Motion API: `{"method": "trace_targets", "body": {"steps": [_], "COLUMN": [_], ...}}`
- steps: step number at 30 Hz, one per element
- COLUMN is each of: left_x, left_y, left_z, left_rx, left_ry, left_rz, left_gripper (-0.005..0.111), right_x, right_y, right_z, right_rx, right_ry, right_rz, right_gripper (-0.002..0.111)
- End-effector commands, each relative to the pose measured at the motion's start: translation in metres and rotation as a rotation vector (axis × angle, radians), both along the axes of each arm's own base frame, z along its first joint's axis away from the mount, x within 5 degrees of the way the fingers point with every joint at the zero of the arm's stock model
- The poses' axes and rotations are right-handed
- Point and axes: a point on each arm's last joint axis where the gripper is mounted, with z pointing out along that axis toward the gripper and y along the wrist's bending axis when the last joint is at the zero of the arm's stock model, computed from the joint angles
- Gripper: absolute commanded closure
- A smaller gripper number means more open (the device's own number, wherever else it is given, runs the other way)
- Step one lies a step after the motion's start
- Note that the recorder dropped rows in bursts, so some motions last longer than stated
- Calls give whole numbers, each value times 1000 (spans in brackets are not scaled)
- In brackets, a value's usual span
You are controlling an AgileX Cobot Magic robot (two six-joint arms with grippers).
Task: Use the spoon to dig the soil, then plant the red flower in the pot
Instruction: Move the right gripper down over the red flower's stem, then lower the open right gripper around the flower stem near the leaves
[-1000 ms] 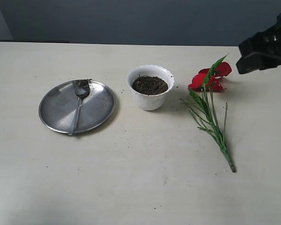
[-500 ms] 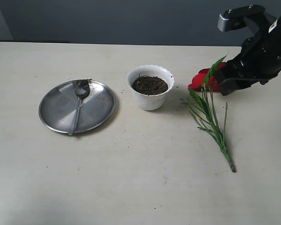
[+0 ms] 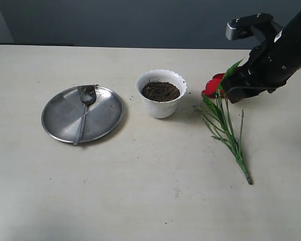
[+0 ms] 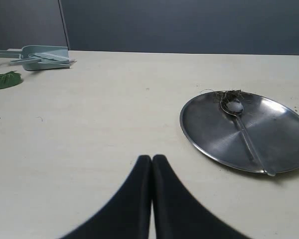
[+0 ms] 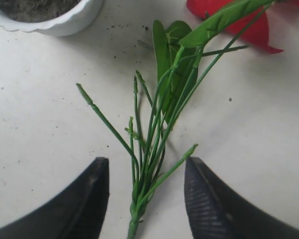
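The red flower (image 3: 212, 85) lies flat on the table right of the pot (image 3: 161, 107), its green stem (image 3: 231, 138) running toward the front. The white scalloped pot holds dark soil (image 3: 160, 91). The spoon (image 3: 84, 113) rests on the round steel plate (image 3: 105, 118) at the left, with bits of soil at its bowl. My right gripper (image 3: 237, 94) hovers over the flower's head, hiding part of the petals. It is open, and the stem (image 5: 159, 114) shows between its fingers (image 5: 97, 172) without touching them. My left gripper (image 4: 152, 158) is shut and empty, short of the plate (image 4: 209, 129).
Soil crumbs dot the table around the pot. In the left wrist view a pale green scoop-like tool (image 4: 42, 54) and a loose green leaf (image 4: 4, 79) lie far off near the table's back edge. A dark wall stands behind the table.
The right arm has come in from the upper right, down and to the left, until its gripper hangs over the flower's head. Flower, pot, spoon and plate have not moved.
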Motion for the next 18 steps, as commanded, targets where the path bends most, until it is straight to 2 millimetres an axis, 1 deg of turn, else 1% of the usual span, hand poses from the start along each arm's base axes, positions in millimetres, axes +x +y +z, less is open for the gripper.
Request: {"method": "trace_targets", "body": {"steps": [1,3,5,6,11,18], "left_x": [0,0,0,0,0,0], "left_y": [0,0,0,0,0,0], "left_z": [-1,-1,-1,-1,-1,-1], "left_rx": [-4,-4,-4,-4,-4,-4], "left_ry": [-8,-8,-8,-8,-8,-8], "left_rz": [-5,-5,-5,-5,-5,-5], "left_gripper": [106,106,106,106,106,106], "right_x": [2,3,4,5,8,15], "right_y": [0,1,1,1,3,5], "right_z": [-6,-10,-12,-13,-23,-47], "right_rx": [-12,-18,-20,-19,-12,-42], "right_ry": [28,46,50,48,82,134], "right_rz": [0,1,1,-1,-30,-29], "right_gripper": [57,46,39,38,38,38]}}
